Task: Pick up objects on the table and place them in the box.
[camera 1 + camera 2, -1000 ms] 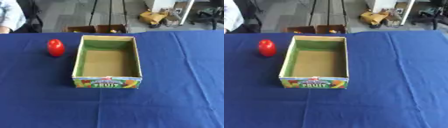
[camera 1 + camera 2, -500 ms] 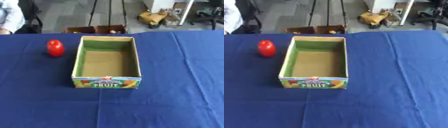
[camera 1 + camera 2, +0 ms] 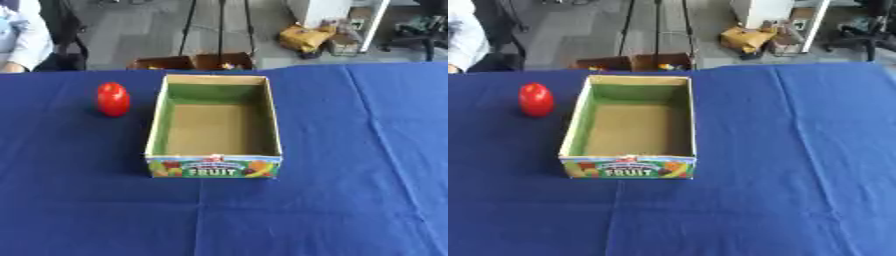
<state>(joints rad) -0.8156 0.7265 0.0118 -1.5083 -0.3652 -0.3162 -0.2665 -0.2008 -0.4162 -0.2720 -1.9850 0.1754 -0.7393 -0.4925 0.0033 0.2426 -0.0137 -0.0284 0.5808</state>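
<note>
Blue-clothed table (image 3: 350, 165). Item: red fruit (image 3: 113, 99), upright near far-left edge, just left of empty box (image 3: 215, 167). I judge it light, smooth, maybe slippery; I'd wrap its middle. Neither hand visible; fingers unknown.
</note>
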